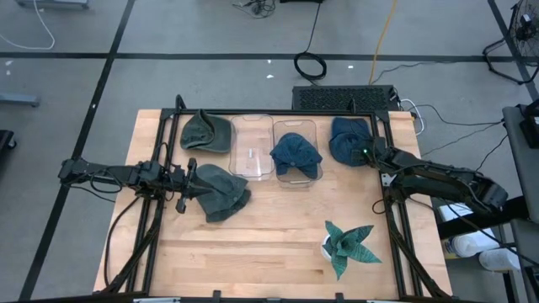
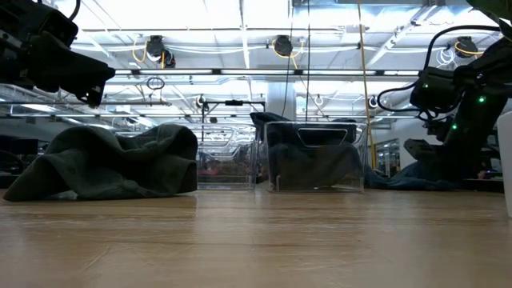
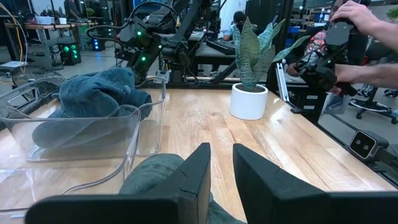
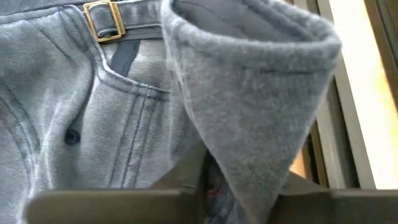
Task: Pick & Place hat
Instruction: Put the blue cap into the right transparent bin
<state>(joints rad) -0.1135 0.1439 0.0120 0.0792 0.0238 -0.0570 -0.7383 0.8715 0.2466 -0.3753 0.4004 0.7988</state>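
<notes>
Hat: blue hat (image 1: 349, 140) is lying far right, beside the bins.
Handling: looking soft, light and floppy; a bunched fold is probably gripping best.
Right gripper (image 1: 368, 154): jaws are pinching a fold of blue hat.
Left gripper (image 1: 187, 182): jaws are standing nearly together over the green hat (image 1: 221, 192).
Writing: none is showing legibly.

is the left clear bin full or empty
Empty: in the high view the left clear bin shows only its bare bottom, while the bin beside it holds a blue hat.
</notes>
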